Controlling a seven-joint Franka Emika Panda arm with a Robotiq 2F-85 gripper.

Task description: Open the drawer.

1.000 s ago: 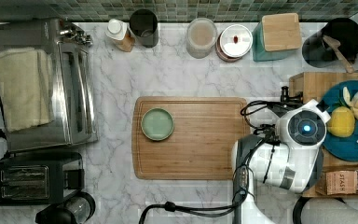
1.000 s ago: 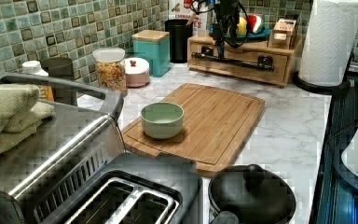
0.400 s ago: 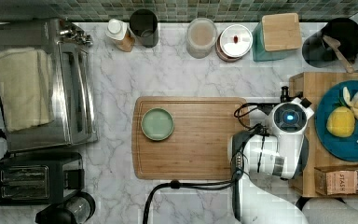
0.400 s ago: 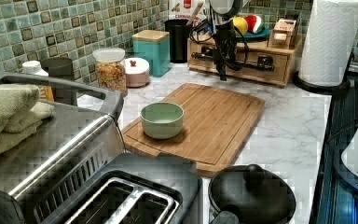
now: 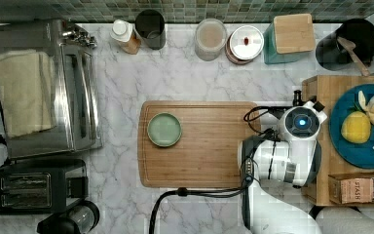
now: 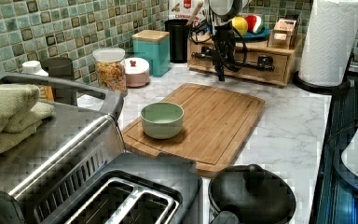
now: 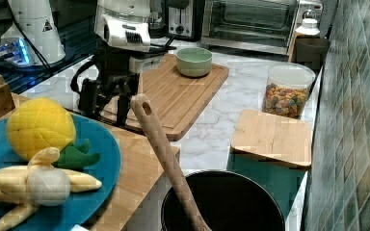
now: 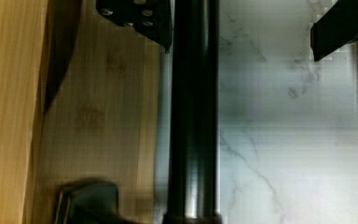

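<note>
One arm works at the wooden box unit (image 5: 321, 90) at the bench's right edge in the top view, and it has moved straight down since a moment ago, toward the drawer. From the left view the gripper (image 6: 222, 65) has come down in front of the drawer (image 6: 242, 63). Up close in the wrist view, the fingers (image 8: 142, 16) stand apart either side of the black bar handle (image 8: 193, 112), not clamped on it.
</note>
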